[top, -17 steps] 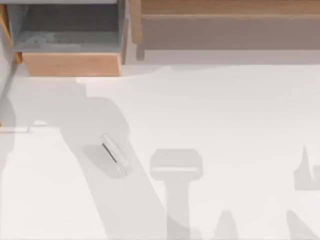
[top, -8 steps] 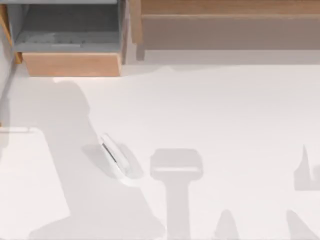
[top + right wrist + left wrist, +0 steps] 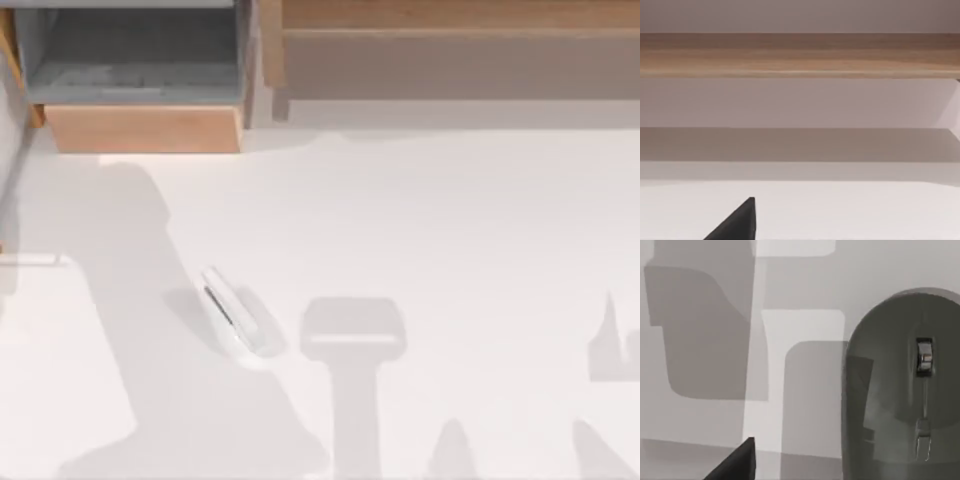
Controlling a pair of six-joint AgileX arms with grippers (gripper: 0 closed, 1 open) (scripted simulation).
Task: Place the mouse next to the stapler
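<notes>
One stapler [image 3: 231, 311] lies diagonally on the white table [image 3: 450, 230], well below the wooden drawer [image 3: 140, 125]; the mouse [image 3: 902, 390] sits close under the left wrist cam, finger state can't tell.

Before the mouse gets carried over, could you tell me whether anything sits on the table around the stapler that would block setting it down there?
Nothing visible does. In the top view the stapler lies alone on the white table, with only shadows around it; the open wooden drawer sits well behind it. The left wrist view looks closely at the mouse.
</notes>
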